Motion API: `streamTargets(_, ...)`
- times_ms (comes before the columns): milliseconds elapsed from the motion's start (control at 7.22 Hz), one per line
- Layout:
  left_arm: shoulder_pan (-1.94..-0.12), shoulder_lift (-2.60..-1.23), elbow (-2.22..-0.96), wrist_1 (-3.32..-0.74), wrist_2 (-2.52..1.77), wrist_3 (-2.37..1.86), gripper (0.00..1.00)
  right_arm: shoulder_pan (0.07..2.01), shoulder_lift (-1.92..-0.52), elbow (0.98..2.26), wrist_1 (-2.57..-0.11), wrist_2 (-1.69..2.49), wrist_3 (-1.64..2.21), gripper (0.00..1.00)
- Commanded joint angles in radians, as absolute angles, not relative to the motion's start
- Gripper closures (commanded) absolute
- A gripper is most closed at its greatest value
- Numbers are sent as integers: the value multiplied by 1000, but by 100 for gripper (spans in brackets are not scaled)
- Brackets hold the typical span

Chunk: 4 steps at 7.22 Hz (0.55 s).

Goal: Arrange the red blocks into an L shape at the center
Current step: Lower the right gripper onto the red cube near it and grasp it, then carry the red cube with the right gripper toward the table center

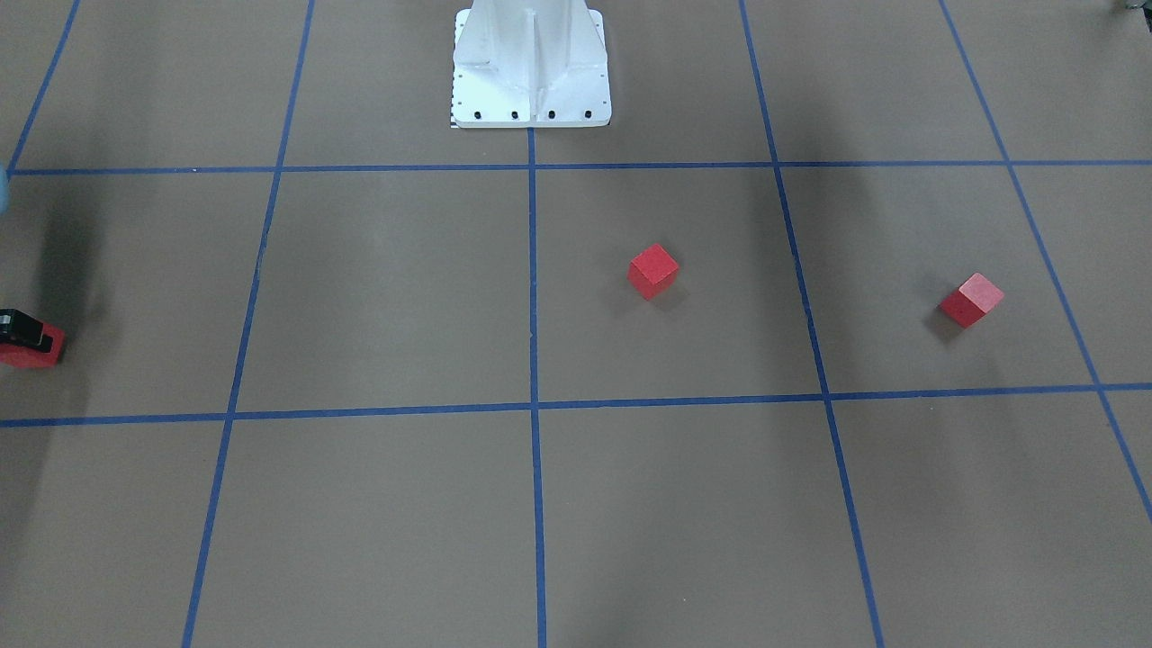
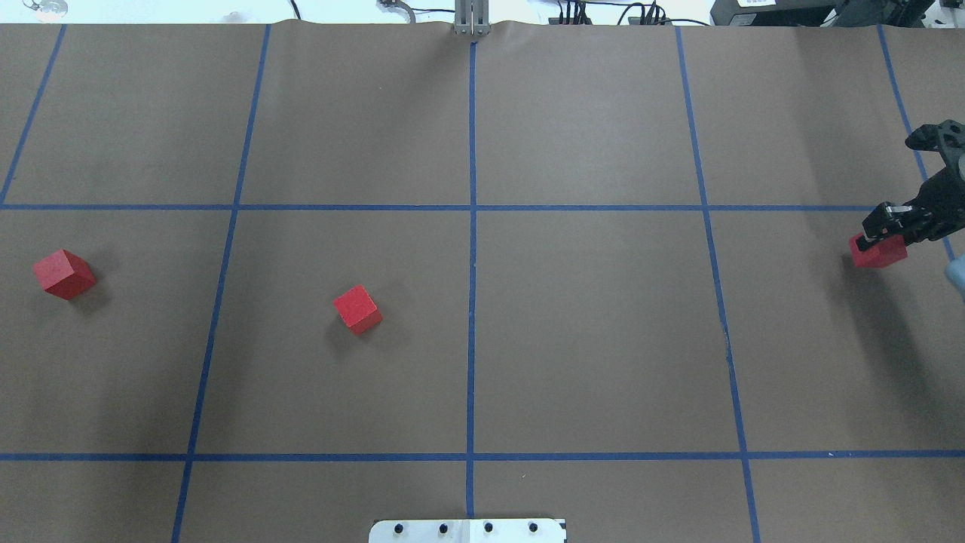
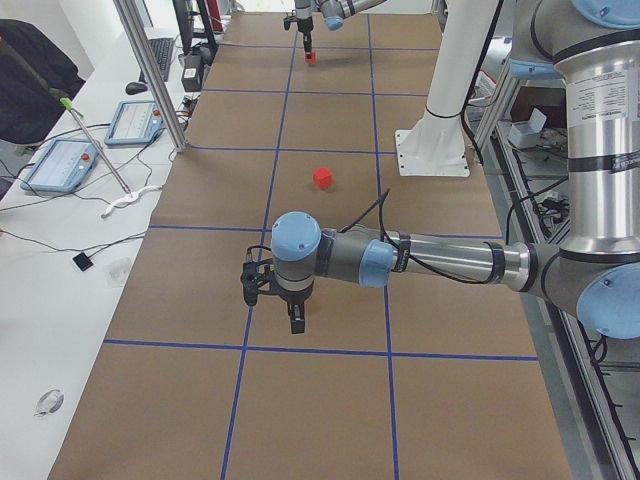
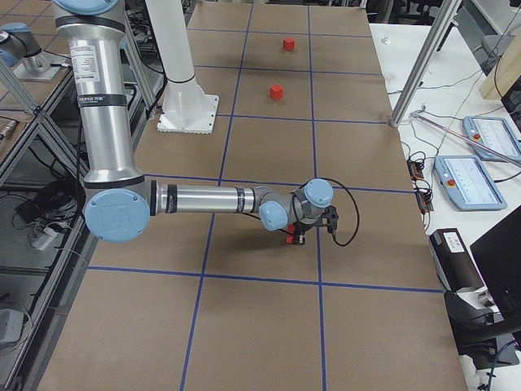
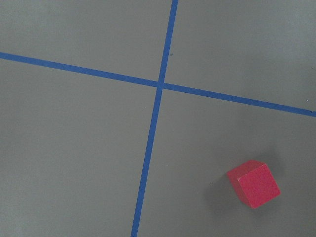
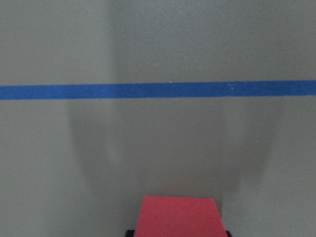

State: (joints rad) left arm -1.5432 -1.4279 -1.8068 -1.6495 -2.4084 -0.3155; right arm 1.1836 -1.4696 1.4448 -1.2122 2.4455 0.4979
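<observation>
The right gripper [image 2: 882,235] sits at the far right edge of the overhead view. Its jaws are closed on one red block [image 2: 878,253], probably so it can be carried inward. A second block [image 2: 357,309] lies just left of the middle blue line [image 2: 472,339], nearest the centre and a likely anchor for the L. The third block [image 2: 64,274] rests far left, well apart. The left gripper [image 3: 275,305] hangs high over the floor; I cannot tell whether its jaws are open.
</observation>
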Motion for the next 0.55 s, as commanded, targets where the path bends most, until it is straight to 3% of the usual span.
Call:
streamTargets(0, -1543, -1427, -1804, -1649, -2408, -316, 0, 1181, -1453, 1637, -1282, 2511, 604, 100)
streamTargets(138, -1542, -1427, -1802, -1651, -2410, -316, 0, 1149, -1441, 1732, -1282, 2507, 776, 100)
streamTargets(415, -1542, -1428, -1798, -1652, -2411, -314, 0, 981, -1274, 1793, -1276, 2437, 1146, 100)
